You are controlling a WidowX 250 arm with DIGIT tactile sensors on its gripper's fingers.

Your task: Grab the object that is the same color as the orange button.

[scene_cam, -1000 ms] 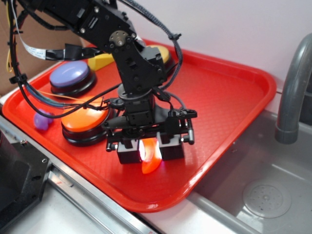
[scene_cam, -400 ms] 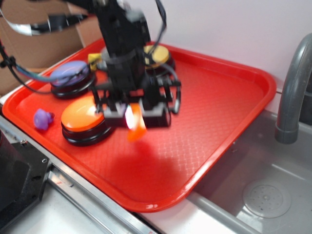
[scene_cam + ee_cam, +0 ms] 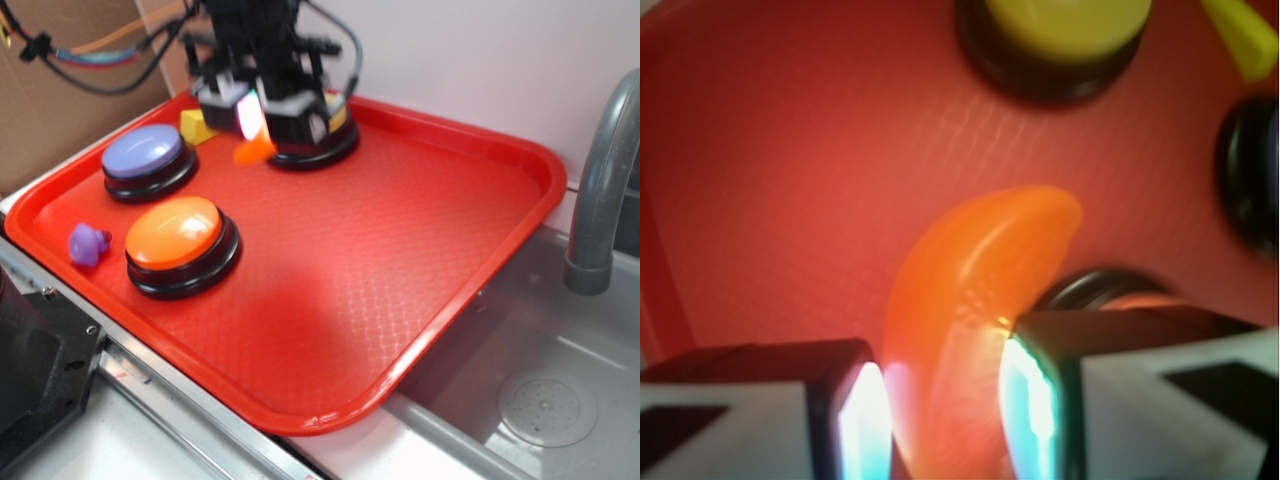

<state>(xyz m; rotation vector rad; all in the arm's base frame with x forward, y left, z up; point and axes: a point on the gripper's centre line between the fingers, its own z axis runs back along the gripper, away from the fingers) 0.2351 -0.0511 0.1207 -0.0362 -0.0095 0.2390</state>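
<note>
Tool (image 3: 940,410) clamps the orange piece (image 3: 970,300) above the tray (image 3: 450,250); best keep pressure steady, since the curved piece could slip.

A glossy orange crescent-shaped plastic piece (image 3: 970,300) sits between the black-and-white gripper (image 3: 940,410) fingers, whose inner pads glow pale cyan. It matches the large round orange dome-topped button (image 3: 173,232) on its black base. The red plastic tray (image 3: 420,260) bears a fine diamond texture. Far left stands a purple-topped button (image 3: 143,153); a yellow-topped button (image 3: 1065,22) stands on black; a small purple toy (image 3: 88,243) lies near left.
</note>
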